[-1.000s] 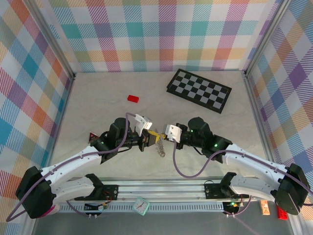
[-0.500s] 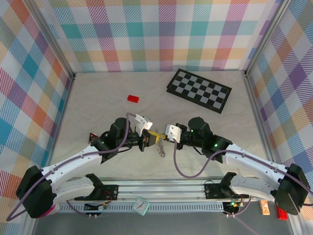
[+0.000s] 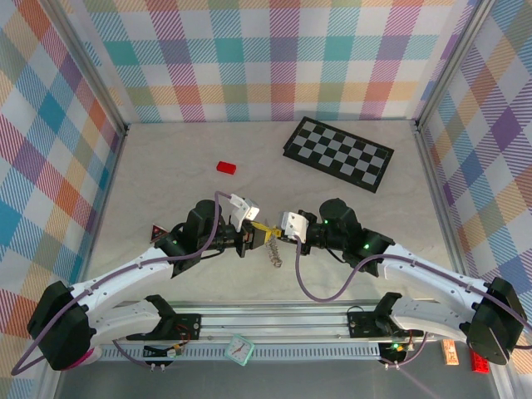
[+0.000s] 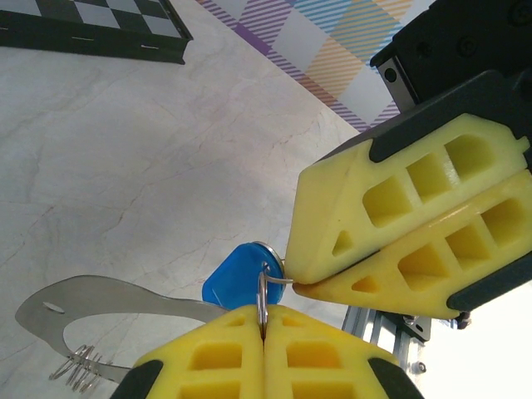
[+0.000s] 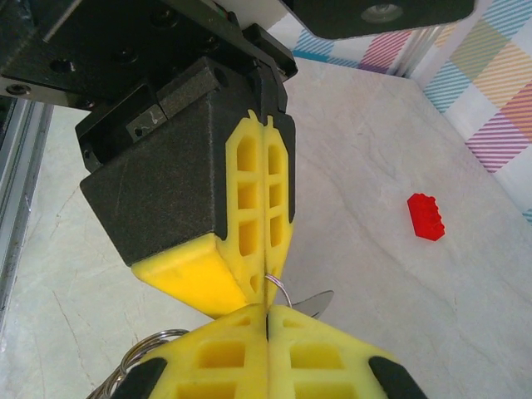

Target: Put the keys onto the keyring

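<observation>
left gripper (image 4: 263, 314) is pressed together on a thin wire ring (image 4: 262, 293) | right gripper (image 5: 268, 309) is closed on the same ring, tip against tip | blue key (image 4: 235, 281) is seen touching this ring | keyring (image 3: 273, 252) is hung under both grippers, over the table (image 3: 166, 199), in its near half

Glossy blue plastic key (image 4: 235, 283), thin shiny metal ring (image 4: 263, 301)

Checkerboard (image 3: 338, 155) back right, block (image 3: 226, 167) left of it, keyring (image 3: 272, 248) nearer, central
</observation>
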Controlling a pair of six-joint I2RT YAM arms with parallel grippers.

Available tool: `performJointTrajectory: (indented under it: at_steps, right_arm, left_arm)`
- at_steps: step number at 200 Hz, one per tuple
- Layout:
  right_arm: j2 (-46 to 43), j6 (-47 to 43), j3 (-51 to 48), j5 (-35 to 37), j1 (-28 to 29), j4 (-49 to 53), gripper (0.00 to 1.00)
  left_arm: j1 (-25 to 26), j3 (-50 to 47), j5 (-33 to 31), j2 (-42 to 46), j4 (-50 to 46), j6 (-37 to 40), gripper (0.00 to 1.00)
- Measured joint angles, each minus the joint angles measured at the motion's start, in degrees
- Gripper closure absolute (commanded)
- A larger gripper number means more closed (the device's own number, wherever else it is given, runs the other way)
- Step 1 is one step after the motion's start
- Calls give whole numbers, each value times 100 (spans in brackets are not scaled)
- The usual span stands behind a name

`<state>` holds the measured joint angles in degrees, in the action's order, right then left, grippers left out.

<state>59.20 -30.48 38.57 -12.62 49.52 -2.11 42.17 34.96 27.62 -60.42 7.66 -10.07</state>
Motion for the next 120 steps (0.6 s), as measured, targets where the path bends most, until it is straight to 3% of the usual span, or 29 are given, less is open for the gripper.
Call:
performJointTrajectory:
  at_steps: [120]
  right_arm:
    - [155, 313, 0, -238, -15, 22, 100]
  left_arm:
    - [-2, -131, -2, 7, 155, -70, 100]
